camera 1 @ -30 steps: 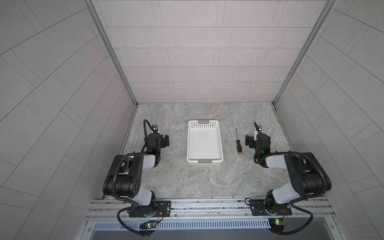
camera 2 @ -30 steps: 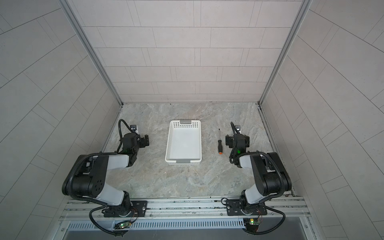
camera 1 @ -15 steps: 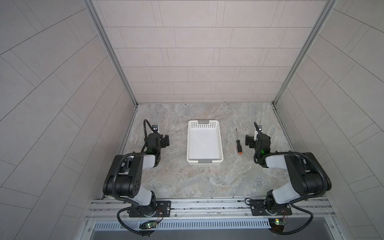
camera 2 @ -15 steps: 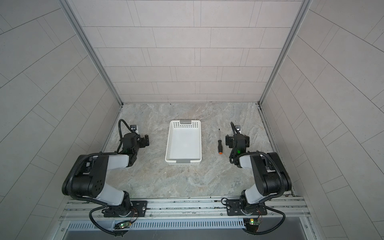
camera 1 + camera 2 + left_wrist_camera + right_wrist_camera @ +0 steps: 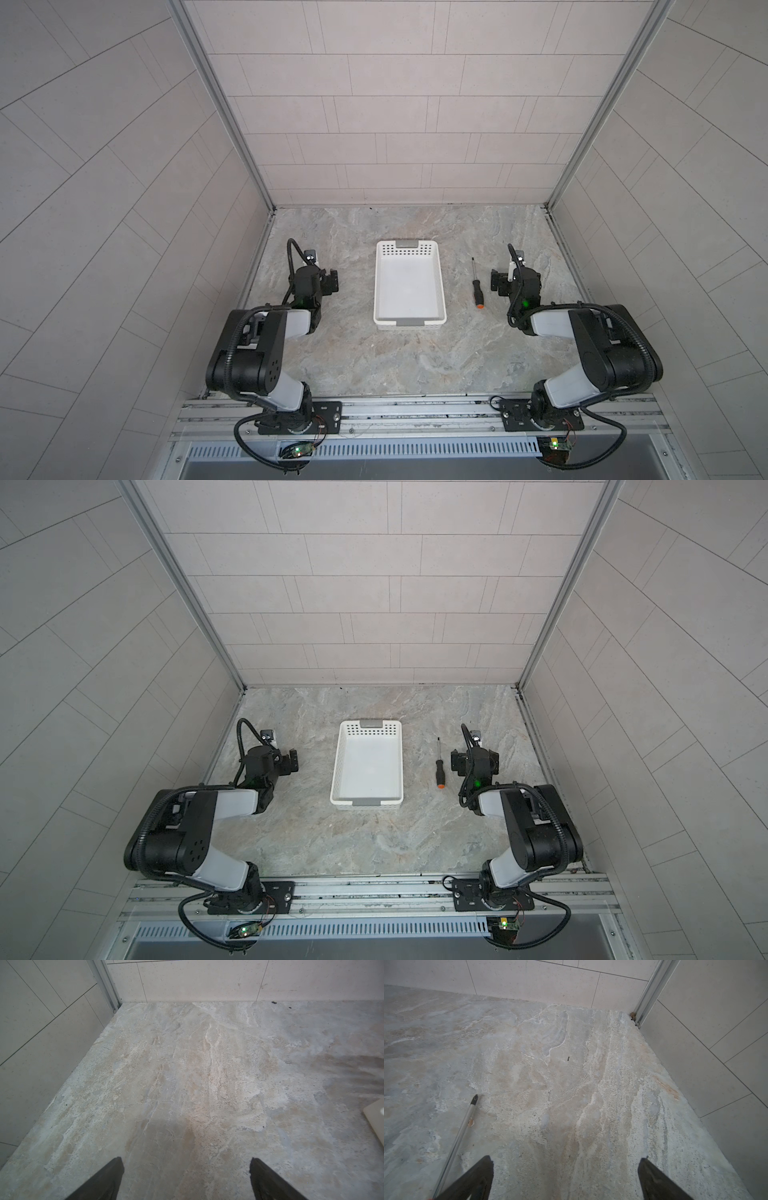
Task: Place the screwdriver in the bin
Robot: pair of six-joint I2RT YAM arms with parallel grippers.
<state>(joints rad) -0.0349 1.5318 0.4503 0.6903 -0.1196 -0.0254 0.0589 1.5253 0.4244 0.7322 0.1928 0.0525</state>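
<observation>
The right tool [image 5: 566, 1159] gapes wide and empty, just at three o'clock of the screwdriver [image 5: 476, 283], which lies on the desk [image 5: 415, 365] at three o'clock of the bin [image 5: 441, 286]. Best straddle the handle [image 5: 478, 293] squarely before closing.

The bin [image 5: 409, 291] stands mid-table [image 5: 415, 365], long sides running front to back. The screwdriver [image 5: 477, 286] lies on the table just right of the bin, apart from it and parallel to it, tip toward the back wall. The right gripper [image 5: 497, 284] is just right of the screwdriver, apparently not touching it. The left gripper [image 5: 331, 282] is left of the bin, apart from it.
</observation>
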